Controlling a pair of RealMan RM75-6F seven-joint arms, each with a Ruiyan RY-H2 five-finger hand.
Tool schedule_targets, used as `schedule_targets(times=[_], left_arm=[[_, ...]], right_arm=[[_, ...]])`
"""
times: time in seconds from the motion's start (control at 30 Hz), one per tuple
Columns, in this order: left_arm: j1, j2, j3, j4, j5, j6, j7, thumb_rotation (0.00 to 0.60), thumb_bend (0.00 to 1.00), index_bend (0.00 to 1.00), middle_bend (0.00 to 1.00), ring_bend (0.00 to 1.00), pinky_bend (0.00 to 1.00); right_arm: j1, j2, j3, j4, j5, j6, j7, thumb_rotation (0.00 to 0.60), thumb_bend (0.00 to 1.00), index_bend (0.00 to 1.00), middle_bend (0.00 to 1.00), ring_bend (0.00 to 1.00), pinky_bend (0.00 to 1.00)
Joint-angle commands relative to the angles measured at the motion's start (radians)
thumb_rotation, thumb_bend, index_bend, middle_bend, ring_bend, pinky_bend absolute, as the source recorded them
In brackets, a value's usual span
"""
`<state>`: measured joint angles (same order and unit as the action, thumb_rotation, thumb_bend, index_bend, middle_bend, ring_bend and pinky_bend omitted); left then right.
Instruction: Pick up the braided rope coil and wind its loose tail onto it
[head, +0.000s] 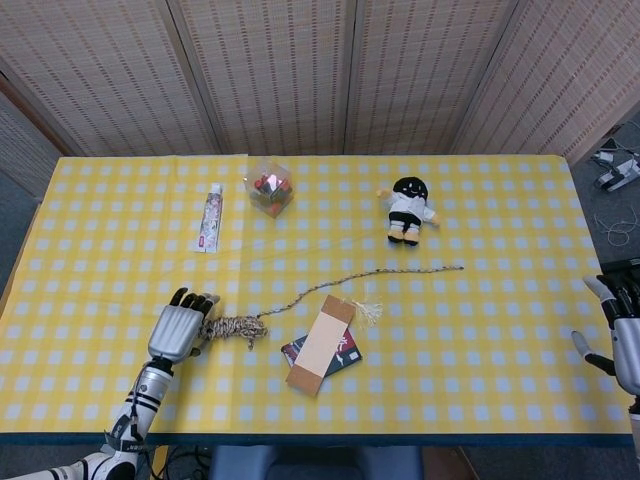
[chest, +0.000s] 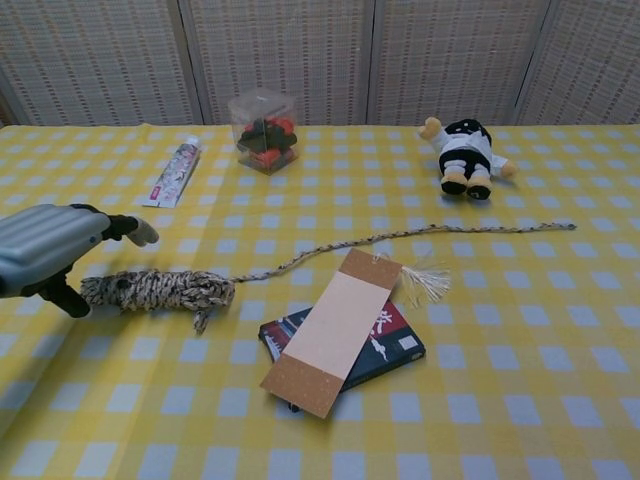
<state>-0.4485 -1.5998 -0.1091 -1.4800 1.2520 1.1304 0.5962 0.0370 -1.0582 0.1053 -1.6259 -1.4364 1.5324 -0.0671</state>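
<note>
Lying on the tabletop (chest: 560, 400): rope coil (chest: 160, 290), long axis left-right, loose tail (chest: 400, 240) trailing off rightward. Just beside its left end, left hand (chest: 45, 255) with fingers apart, holding nothing (by far the nearer); right hand (head: 625, 335) likewise spread, well apart.

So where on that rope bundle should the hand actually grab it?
Probably around the left end of the rope coil, coming from the left. It lies flat, lengthwise, with its tail trailing right, so the left hand beside its left end could close across it.
</note>
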Motion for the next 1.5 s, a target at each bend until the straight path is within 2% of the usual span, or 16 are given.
schedule_targets(times=[0.03,0.2,0.37,0.93,1.23,1.5], left_arm=[[-0.011,0.004,0.007,-0.016,-0.018,-0.015,0.027,0.6,0.23,0.31,0.23,0.22,0.1],[-0.021,-0.005,0.004,-0.019,-0.036,-0.019,0.043,0.6,0.23,0.37,0.23,0.22,0.1],[-0.033,-0.018,-0.001,-0.007,-0.065,-0.023,0.055,0.6,0.23,0.43,0.28,0.24,0.1],[-0.06,-0.038,0.0,0.018,-0.116,-0.032,0.052,0.593,0.23,0.53,0.41,0.32,0.1],[-0.075,-0.058,-0.011,0.057,-0.124,-0.026,0.031,0.539,0.24,0.62,0.56,0.43,0.1],[-0.092,-0.057,-0.025,0.093,-0.125,-0.046,-0.022,0.523,0.25,0.71,0.66,0.53,0.13]], right_arm=[[0.0,-0.001,0.0,0.003,0.0,-0.001,0.004,0.6,0.24,0.16,0.16,0.08,0.2],[-0.002,-0.001,0.0,0.008,0.001,0.0,0.009,0.6,0.24,0.16,0.16,0.08,0.2],[-0.006,-0.002,-0.001,0.016,0.007,-0.003,0.019,0.6,0.24,0.16,0.16,0.08,0.2],[-0.013,-0.003,-0.003,0.024,0.01,-0.003,0.028,0.6,0.24,0.16,0.16,0.08,0.2],[-0.014,-0.003,-0.001,0.025,0.013,-0.005,0.029,0.6,0.24,0.16,0.16,0.08,0.2],[-0.017,-0.001,-0.001,0.023,0.014,-0.003,0.027,0.6,0.24,0.16,0.16,0.08,0.2]])
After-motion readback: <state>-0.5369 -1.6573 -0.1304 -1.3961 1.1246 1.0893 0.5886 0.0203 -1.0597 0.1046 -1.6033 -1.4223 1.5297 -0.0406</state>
